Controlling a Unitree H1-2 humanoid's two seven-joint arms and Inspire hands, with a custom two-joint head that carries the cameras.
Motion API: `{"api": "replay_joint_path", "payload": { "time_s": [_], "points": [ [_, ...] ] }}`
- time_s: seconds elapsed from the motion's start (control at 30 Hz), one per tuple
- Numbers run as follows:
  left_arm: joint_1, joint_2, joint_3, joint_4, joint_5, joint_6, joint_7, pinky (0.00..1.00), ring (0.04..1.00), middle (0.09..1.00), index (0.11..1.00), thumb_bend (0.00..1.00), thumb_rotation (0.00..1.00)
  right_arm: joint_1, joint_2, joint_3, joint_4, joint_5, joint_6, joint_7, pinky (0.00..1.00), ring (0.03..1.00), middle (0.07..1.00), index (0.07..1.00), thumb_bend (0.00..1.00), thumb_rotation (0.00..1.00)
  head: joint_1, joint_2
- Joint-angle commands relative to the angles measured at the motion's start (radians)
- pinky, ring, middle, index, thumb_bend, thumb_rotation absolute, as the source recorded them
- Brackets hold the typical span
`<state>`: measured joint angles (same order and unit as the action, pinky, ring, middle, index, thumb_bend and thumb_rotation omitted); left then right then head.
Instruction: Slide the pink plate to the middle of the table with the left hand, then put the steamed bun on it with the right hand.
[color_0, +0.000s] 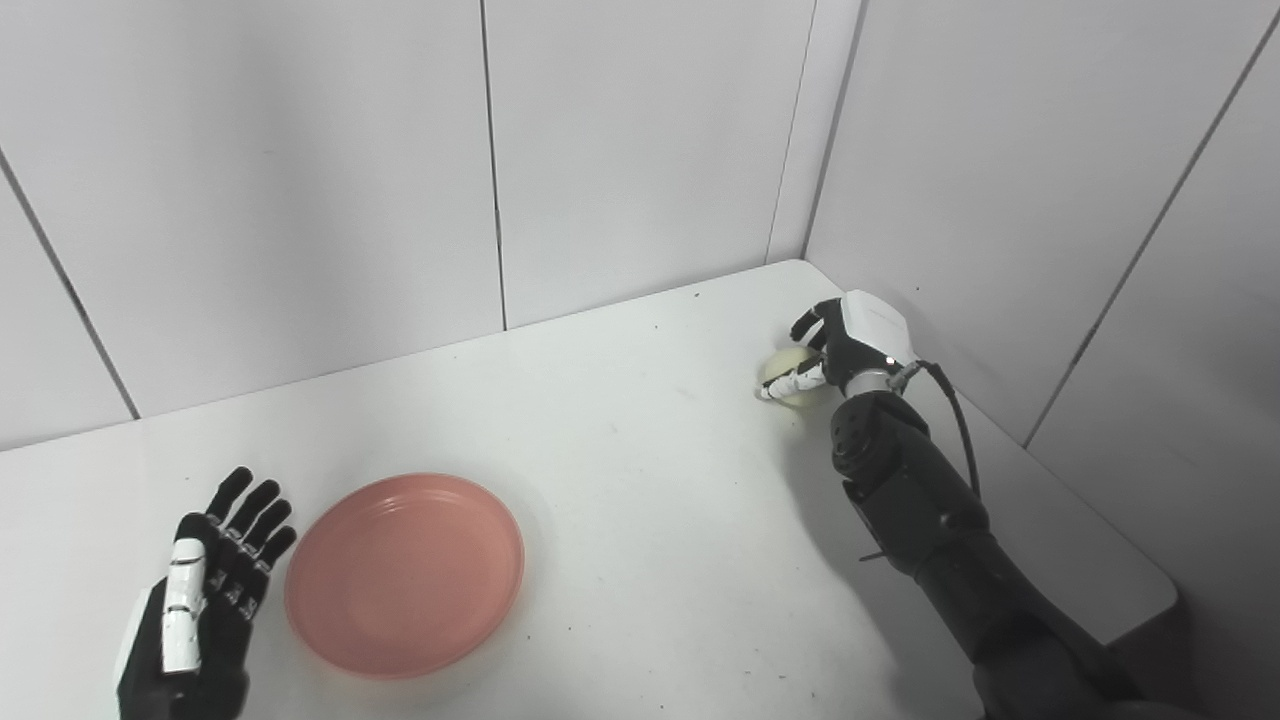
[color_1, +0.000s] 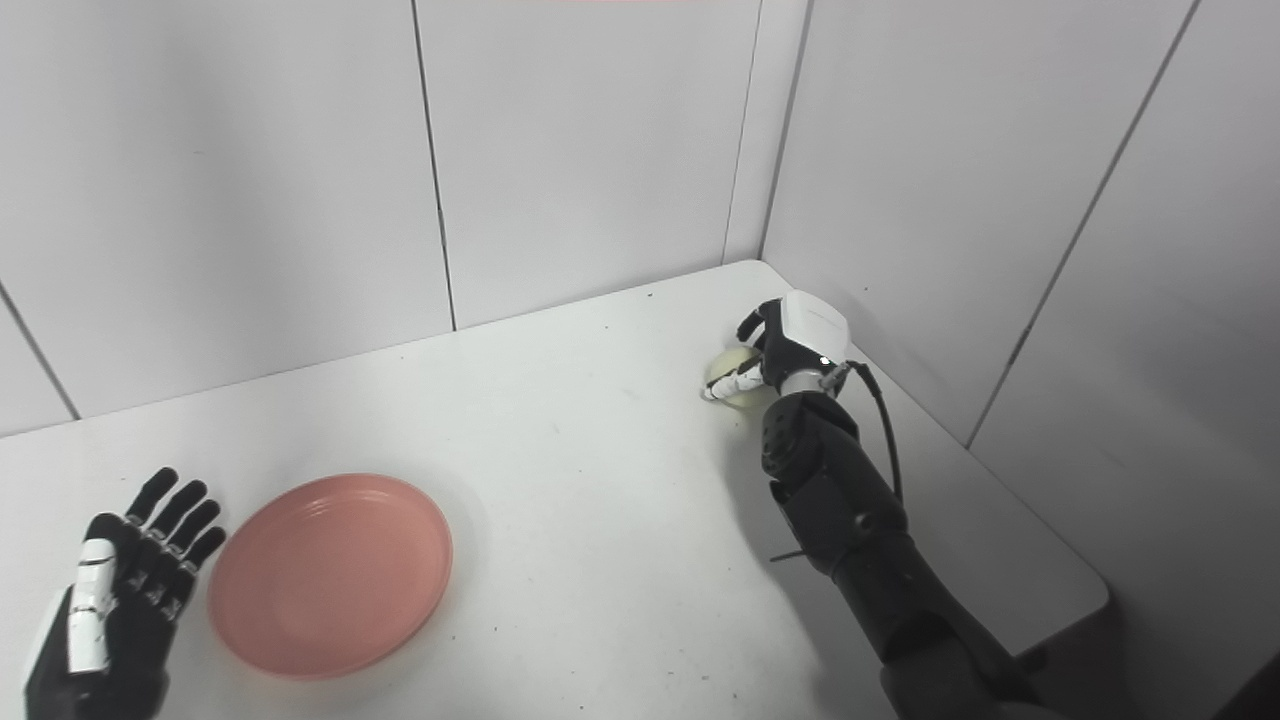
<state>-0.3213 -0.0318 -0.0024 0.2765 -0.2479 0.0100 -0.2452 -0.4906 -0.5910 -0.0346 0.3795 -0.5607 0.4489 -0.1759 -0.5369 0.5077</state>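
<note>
Two hands in view, each at its own end of the job. Right hand (color_0: 845, 350) reaches to the far right corner of the table (color_0: 640, 400), fingers curled around the steamed bun (color_0: 785, 372); thumb crosses the bun's front, the other fingers hook over its far side. Looks like a grip closing or closed; bun seems to sit on the tabletop, not lifted, though contact underneath is hidden. Left hand (color_0: 205, 590) near the front left edge, palm flat, fingers straight and spread, holding nothing, just beside the left rim of the pink plate (color_0: 405, 575). Whether fingertips touch the rim cannot be told.

Plate lies empty, front-left of table centre, nearer the left hand by far. Bun is well apart from it, off to the right and farther back, along a diagonal across the table.

Judgement: the carry turns on that diagonal. From the right hand, the plate lies leftward and toward the robot. Plate reads as somewhat left of centre, so the slide may be unfinished or only roughly done.
</note>
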Motion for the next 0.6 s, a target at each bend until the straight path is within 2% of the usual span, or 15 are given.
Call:
{"api": "replay_joint_path", "payload": {
  "time_s": [0.0, 0.3, 0.4, 0.43, 0.57],
  "points": [
    [0.019, -0.009, -0.012, 0.011, 0.011, -0.002, 0.001, 0.91, 0.907, 0.898, 0.884, 0.51, 0.93, -0.025, -0.038, 0.001, -0.056, -0.030, -0.021, -0.037, 0.29, 0.371, 0.444, 0.524, 0.52, 0.00, 0.008, 0.000],
    [0.026, -0.024, -0.030, -0.003, 0.034, -0.004, 0.021, 0.91, 0.907, 0.899, 0.881, 0.48, 0.93, 0.000, -0.007, -0.015, -0.318, -0.015, -0.013, 0.003, 0.27, 0.342, 0.429, 0.515, 0.52, 0.00, 0.062, -0.004],
    [0.027, -0.035, -0.032, -0.002, 0.038, -0.005, 0.031, 0.92, 0.909, 0.901, 0.883, 0.46, 0.92, 0.005, 0.007, -0.010, -0.401, 0.011, -0.063, 0.020, 0.27, 0.347, 0.459, 0.497, 0.53, 0.00, 0.099, -0.006],
    [0.027, -0.038, -0.033, 0.000, 0.041, -0.006, 0.033, 0.92, 0.911, 0.900, 0.881, 0.47, 0.92, 0.005, 0.012, -0.008, -0.418, 0.017, -0.075, 0.023, 0.24, 0.315, 0.423, 0.507, 0.52, 0.00, 0.103, -0.005],
    [0.024, -0.049, -0.036, 0.018, 0.050, -0.019, 0.040, 0.92, 0.909, 0.898, 0.875, 0.45, 0.93, 0.004, 0.036, 0.006, -0.475, 0.034, -0.113, 0.049, 0.21, 0.291, 0.426, 0.516, 0.52, 0.00, 0.147, -0.006]
  ]
}}
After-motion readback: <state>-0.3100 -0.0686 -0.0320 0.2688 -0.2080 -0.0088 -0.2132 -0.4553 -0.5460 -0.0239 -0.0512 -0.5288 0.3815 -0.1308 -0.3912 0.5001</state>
